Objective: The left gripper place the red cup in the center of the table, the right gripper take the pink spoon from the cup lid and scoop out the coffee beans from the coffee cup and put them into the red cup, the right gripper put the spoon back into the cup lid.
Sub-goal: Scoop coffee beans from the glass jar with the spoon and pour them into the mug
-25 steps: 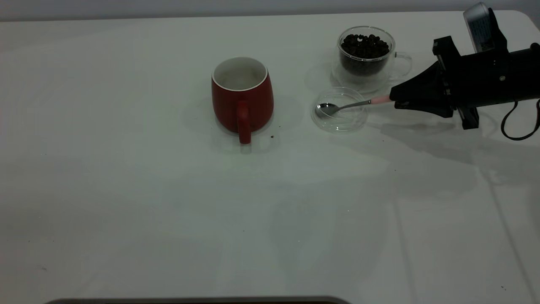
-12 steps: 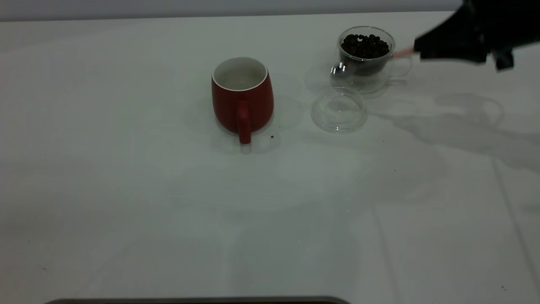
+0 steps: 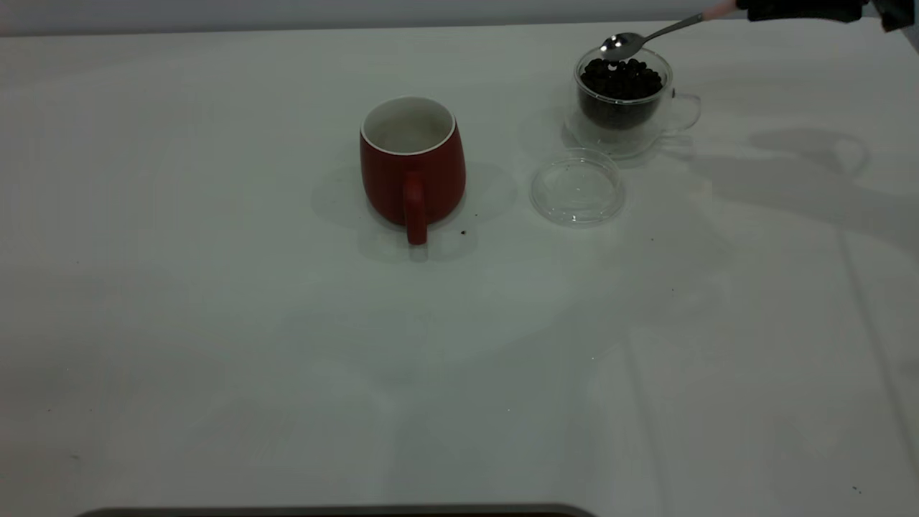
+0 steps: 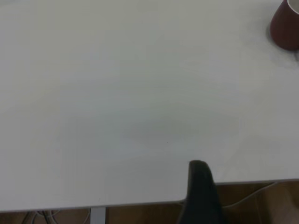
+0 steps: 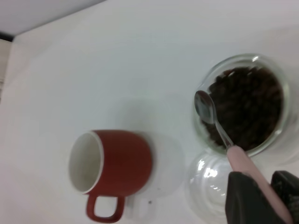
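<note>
While the red cup is seen standing upright near the middle of the table, handle toward the camera and white inside apparently bare, the pink spoon is held out over the coffee cup. The pink handle is clamped between the fingers of the right gripper, as shown in the right wrist view, and the metal bowl is poised just above the near rim of the glass, over the heap of coffee beans. No bean can be made out in the spoon, so the scoop is judged not yet begun. The cup lid is left lying bare on the table between the two cups, just in front of the glass.

For the dip to be done well, the bowl should be tipped downward and pushed into the heap away from the glass wall, then levelled before it is lifted, so that beans are carried rather than shed. The glass cup looks light and could be nudged or tipped if the rim is struck, so a gentle entry is called for. The crossing to the red cup should be made level and slowly.

Of the left gripper only a dark tip is seen at the table's edge, well apart from everything; whether it is open cannot be told.
</note>
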You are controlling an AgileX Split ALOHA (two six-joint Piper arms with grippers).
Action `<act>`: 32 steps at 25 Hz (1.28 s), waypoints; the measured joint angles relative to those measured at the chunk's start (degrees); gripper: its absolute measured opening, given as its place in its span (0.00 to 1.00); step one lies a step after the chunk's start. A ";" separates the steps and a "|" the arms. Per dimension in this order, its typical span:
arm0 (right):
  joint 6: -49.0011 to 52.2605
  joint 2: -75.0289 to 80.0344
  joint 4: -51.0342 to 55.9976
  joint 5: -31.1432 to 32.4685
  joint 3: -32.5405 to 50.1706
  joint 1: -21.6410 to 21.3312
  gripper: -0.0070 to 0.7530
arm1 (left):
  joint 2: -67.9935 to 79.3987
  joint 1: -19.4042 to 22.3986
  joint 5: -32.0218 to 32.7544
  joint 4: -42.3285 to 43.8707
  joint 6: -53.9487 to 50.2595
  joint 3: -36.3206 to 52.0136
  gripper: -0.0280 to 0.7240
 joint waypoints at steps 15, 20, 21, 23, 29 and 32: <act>7.09 9.69 -5.43 3.77 -8.76 -1.46 0.16 | 0.00 0.00 0.00 0.05 0.07 0.00 0.82; 7.37 11.60 -3.78 6.18 -8.80 -2.36 0.16 | 0.00 0.00 0.00 0.05 0.07 0.00 0.82; 7.43 11.73 -3.54 6.72 -8.80 -2.45 0.16 | 0.00 0.00 0.00 0.05 0.07 0.00 0.82; 7.55 11.91 -3.33 7.48 -8.80 -2.93 0.16 | 0.00 0.00 0.00 0.05 0.07 0.00 0.82; 8.55 12.98 -1.57 10.74 -8.86 -4.18 0.16 | 0.00 0.00 0.00 0.05 0.07 0.00 0.82; 8.76 14.75 0.38 12.98 -9.03 -4.80 0.16 | 0.00 0.00 0.00 0.05 0.01 0.00 0.82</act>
